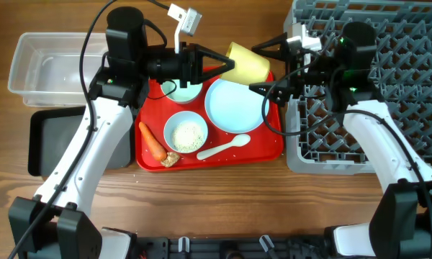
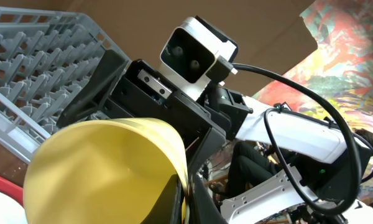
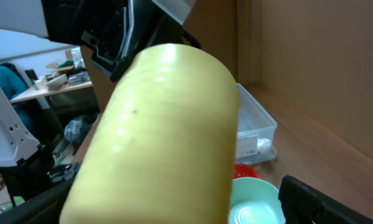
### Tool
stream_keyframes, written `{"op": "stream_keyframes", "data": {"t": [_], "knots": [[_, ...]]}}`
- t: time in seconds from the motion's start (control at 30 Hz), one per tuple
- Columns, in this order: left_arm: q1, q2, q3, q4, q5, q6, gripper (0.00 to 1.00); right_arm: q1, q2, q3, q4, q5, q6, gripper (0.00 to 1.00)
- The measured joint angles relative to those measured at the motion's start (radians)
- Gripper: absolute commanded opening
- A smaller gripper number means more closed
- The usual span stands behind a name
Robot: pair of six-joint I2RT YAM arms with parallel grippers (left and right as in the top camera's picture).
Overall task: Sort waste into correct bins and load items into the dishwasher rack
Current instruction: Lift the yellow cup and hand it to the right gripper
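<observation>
The yellow cup [image 1: 248, 63] hangs on its side above the red tray's far edge. My left gripper [image 1: 227, 66] is shut on its rim; in the left wrist view the cup [image 2: 105, 174] fills the lower left, its wall pinched at the left gripper [image 2: 188, 199]. My right gripper [image 1: 265, 67] is open, a finger on each side of the cup's closed end. In the right wrist view the cup [image 3: 161, 137] fills the middle of the right gripper [image 3: 174, 208], and the right finger [image 3: 323, 199] stands apart from it. The dishwasher rack [image 1: 389, 86] is at right.
On the red tray [image 1: 273, 147] are a pale blue plate [image 1: 234, 106], a bowl of rice grains [image 1: 186, 133], a second bowl [image 1: 181, 90] partly under my left arm, a white spoon [image 1: 223, 149], a carrot [image 1: 153, 141] and a beige lump [image 1: 171, 159]. Clear tub [image 1: 43, 65] and black tray [image 1: 50, 140] sit left.
</observation>
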Motion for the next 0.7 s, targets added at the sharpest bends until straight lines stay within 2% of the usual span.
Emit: {"op": "stream_keyframes", "data": {"t": [0.43,0.53,0.7], "knots": [[0.000,0.000,0.000,0.000,0.003,0.000,0.04,0.023,0.000,0.000,0.031,0.000,0.019,0.76],[0.000,0.000,0.000,0.000,0.003,0.000,0.04,0.023,0.000,0.000,0.031,-0.001,0.019,0.66],[0.000,0.000,0.000,0.002,0.003,0.001,0.04,0.023,0.000,0.000,0.031,-0.007,0.023,0.56]]}}
